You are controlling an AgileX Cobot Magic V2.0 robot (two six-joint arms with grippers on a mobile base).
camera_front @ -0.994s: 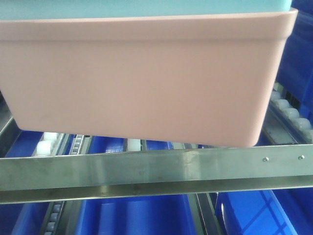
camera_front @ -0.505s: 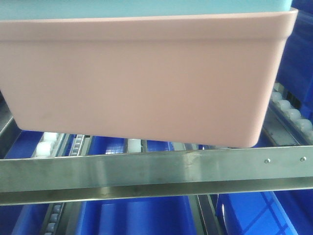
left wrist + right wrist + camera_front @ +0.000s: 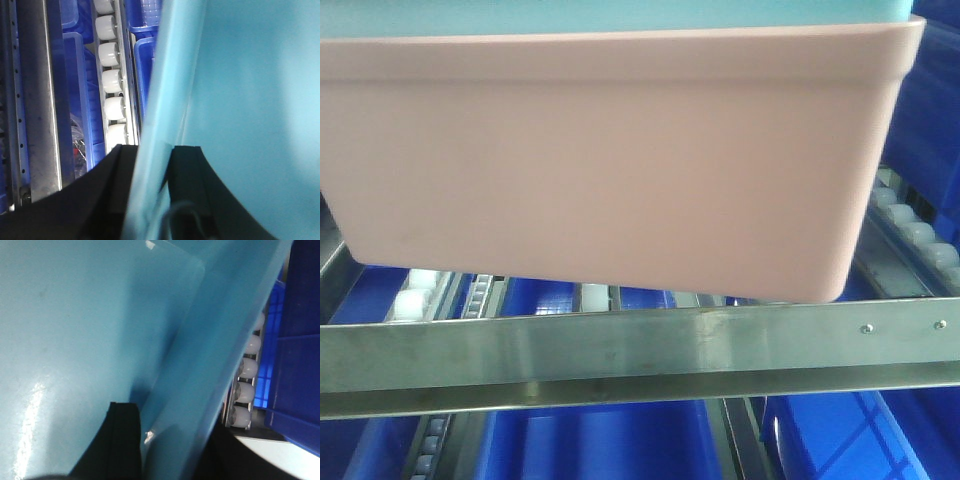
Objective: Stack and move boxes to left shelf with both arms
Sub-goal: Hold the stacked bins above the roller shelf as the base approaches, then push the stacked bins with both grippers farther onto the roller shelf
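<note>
Pink bin (image 3: 610, 160) seen held above steel front crossbar (image 3: 640, 350), narrow gap left beneath; turquoise bin (image 3: 610, 15) nested inside, rim showing on top; left gripper (image 3: 150, 195) clamped across turquoise rim, one finger (image 3: 187, 190) inside, one outside; right gripper (image 3: 145, 440) likewise pinched on opposite rim; roller rails (image 3: 112, 90) flanked by dark blue crates (image 3: 590, 440), little side room left.

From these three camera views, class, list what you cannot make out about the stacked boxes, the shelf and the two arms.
- Front view: the pink box fills the frame, hiding both arms and most roller rails.
- Front view: the top edge crops the turquoise box.
- Left wrist view: the turquoise rim covers the left gripper jaws' contact.
- Right wrist view: the right gripper is mostly cropped.
</note>
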